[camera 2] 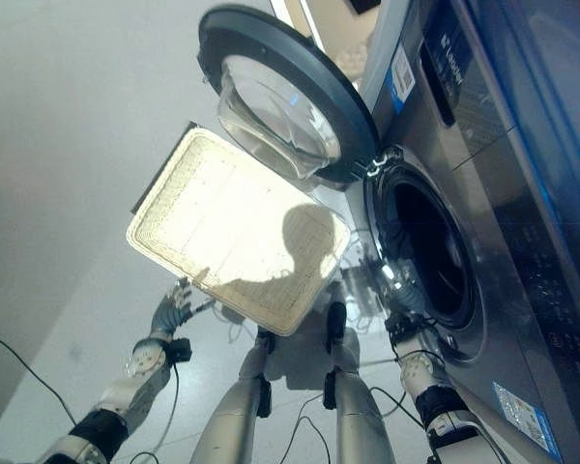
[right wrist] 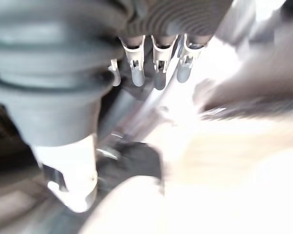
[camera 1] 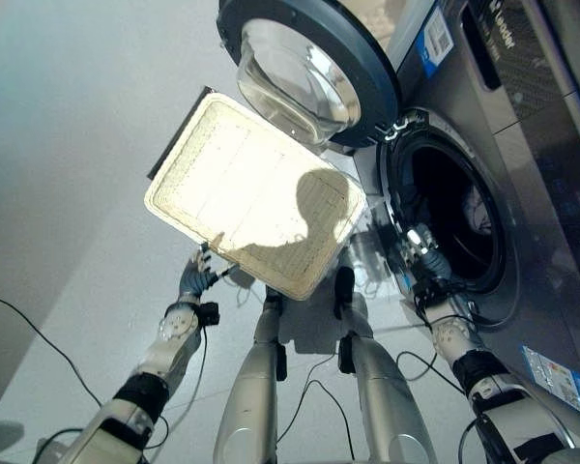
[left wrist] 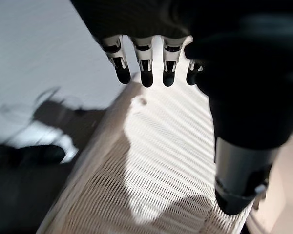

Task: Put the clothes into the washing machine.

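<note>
1. Left eye view: the washing machine stands with its door swung open. Beside it lies the pale basket, no clothes visible inside. The left hand sits at the basket's near rim, on the side away from the machine.
2. Right eye view: the right hand reaches the drum opening; its fingers I cannot tell.
3. Left wrist view: fingers straight, loosely spread over the weave.
4. Right wrist view: too blurred to judge. Confirm the drum holds every garment before withdrawing.
</note>
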### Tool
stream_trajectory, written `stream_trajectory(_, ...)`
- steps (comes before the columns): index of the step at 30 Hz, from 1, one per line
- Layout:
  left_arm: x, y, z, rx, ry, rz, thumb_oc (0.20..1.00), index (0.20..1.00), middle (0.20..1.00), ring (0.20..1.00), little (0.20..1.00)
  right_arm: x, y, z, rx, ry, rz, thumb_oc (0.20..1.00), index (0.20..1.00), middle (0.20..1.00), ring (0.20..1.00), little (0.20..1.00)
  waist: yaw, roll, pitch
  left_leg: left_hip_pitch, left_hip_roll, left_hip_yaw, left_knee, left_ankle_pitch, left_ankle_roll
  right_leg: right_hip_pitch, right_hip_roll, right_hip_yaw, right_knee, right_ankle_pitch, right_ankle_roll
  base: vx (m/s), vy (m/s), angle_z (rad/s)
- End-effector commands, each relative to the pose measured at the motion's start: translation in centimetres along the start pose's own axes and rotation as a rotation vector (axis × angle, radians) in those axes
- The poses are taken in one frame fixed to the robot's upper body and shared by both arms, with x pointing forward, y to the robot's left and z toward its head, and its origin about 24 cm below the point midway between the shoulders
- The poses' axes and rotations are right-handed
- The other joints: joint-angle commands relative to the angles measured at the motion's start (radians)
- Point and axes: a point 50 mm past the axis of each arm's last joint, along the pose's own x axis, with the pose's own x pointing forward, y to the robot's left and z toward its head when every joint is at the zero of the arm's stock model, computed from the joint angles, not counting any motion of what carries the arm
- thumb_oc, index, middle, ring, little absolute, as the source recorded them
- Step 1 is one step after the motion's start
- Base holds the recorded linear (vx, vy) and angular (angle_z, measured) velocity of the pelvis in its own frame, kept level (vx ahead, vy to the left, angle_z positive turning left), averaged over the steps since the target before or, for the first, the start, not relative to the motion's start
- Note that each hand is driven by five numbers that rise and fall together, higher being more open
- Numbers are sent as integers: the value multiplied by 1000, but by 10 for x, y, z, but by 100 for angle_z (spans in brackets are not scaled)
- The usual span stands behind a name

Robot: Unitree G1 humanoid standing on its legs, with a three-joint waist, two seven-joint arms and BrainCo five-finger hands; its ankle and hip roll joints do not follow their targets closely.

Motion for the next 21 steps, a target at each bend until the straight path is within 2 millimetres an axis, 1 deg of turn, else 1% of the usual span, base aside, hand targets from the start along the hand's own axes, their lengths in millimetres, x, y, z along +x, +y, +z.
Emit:
stream_trajectory(1,-10,5,-27,-44,114,-110,1000,1000,1000,1000,1000,-18,-15,-25,-277,141,70,1000,1000,1000,1000,1000,22,-28,-54,56,-84,17,74,-103,36,72,-42,-47,16,-13,89,24,-51,9)
stream_trajectory(3,-10,5,-27,-44,114,-110,1000,1000,1000,1000,1000,-18,-15,-25,-277,141,70,1000,1000,1000,1000,1000,22,-28,-54,56,-84,17,74,-103,36,72,-42,-47,16,-13,89,27,-28,7)
stream_trajectory(4,-15,8,-40,-26,171,-126,1000,1000,1000,1000,1000,-25,-16,-39,-285,202,83,1000,1000,1000,1000,1000,25,-32,-78,72,-82,17,73,-108,35,92,-42,-50,14,-21,88,25,-20,9)
stream_trajectory(6,-15,8,-40,-26,171,-126,1000,1000,1000,1000,1000,-25,-16,-39,-285,202,83,1000,1000,1000,1000,1000,25,-32,-78,72,-82,17,73,-108,35,92,-42,-50,14,-21,88,64,-40,12)
stream_trajectory(7,-35,15,-81,27,348,-175,1000,1000,1000,1000,1000,-52,-25,-86,-368,415,105,1000,1000,1000,1000,1000,33,-41,-155,140,-72,22,54,-120,28,183,-40,-57,-15,-43,86,104,-60,16)
stream_trajectory(8,-35,15,-81,27,348,-175,1000,1000,1000,1000,1000,-52,-25,-86,-368,415,105,1000,1000,1000,1000,1000,33,-41,-155,140,-72,22,54,-120,28,183,-40,-57,-15,-43,86,220,-120,27)
stream_trajectory(9,-52,21,-108,56,470,-175,1000,1000,1000,1000,1000,-78,-34,-118,-508,597,119,1000,1000,1000,1000,1000,35,-48,-223,185,-74,11,47,-130,30,243,-38,-53,-37,-53,84,302,-106,21)
stream_trajectory(10,-69,25,-129,65,552,-158,1000,1000,1000,1000,1000,-105,-39,-148,-368,814,58,1000,1000,1000,1000,1000,40,-48,-291,240,-80,-3,53,-152,35,310,-38,-56,-43,-74,78,303,-106,39)
stream_trajectory(11,-69,25,-129,65,552,-158,1000,1000,1000,1000,1000,-105,-39,-148,-368,814,58,1000,1000,1000,1000,1000,40,-48,-291,240,-80,-4,52,-152,35,311,-38,-57,-43,-74,78,285,-59,25)
stream_trajectory(12,-81,25,-141,60,591,-162,1000,1000,1000,1000,1000,-124,-42,-164,-384,926,38,1000,1000,1000,1000,1000,41,-46,-330,271,-84,-10,53,-164,39,342,-36,-56,-44,-84,75,139,-20,21)
stream_trajectory(13,-86,26,-146,63,610,-167,1000,1000,1000,1000,1000,-134,-45,-170,-384,972,10,1000,1000,1000,1000,1000,43,-45,-350,289,-85,-13,52,-172,42,359,-33,-56,-47,-89,72,170,-27,6)
stream_trajectory(15,-88,25,-148,65,621,-168,1000,1000,1000,1000,1000,-137,-46,-173,-377,989,1,1000,1000,1000,1000,1000,44,-45,-360,296,-87,-16,53,-176,44,370,-33,-57,-50,-90,72,71,-11,7)
stream_trajectory(16,-93,25,-152,69,641,-171,1000,1000,1000,1000,1000,-144,-47,-176,-351,1014,-20,1000,1000,1000,1000,1000,46,-44,-376,311,-90,-20,54,-183,46,385,-32,-58,-53,-93,71,113,3,2)
stream_trajectory(17,-102,27,-160,93,688,-174,1000,1000,1000,1000,1000,-152,-48,-182,-331,1046,-34,1000,1000,1000,1000,1000,45,-43,-407,337,-96,-23,59,-198,51,413,-28,-54,-58,-100,68,123,12,3)
stream_trajectory(18,-106,28,-164,115,716,-175,1000,1000,1000,1000,1000,-153,-47,-182,-379,1042,-9,1000,1000,1000,1000,1000,44,-43,-421,351,-100,-24,67,-210,55,429,-25,-48,-59,-106,64,95,15,3)
stream_trajectory(21,-110,32,-167,145,757,-158,1000,1000,1000,1000,1000,-147,-41,-181,-452,1013,66,1000,1000,1000,1000,1000,37,-47,-443,378,-106,-24,86,-235,63,459,-20,-29,-60,-117,59,48,16,0)
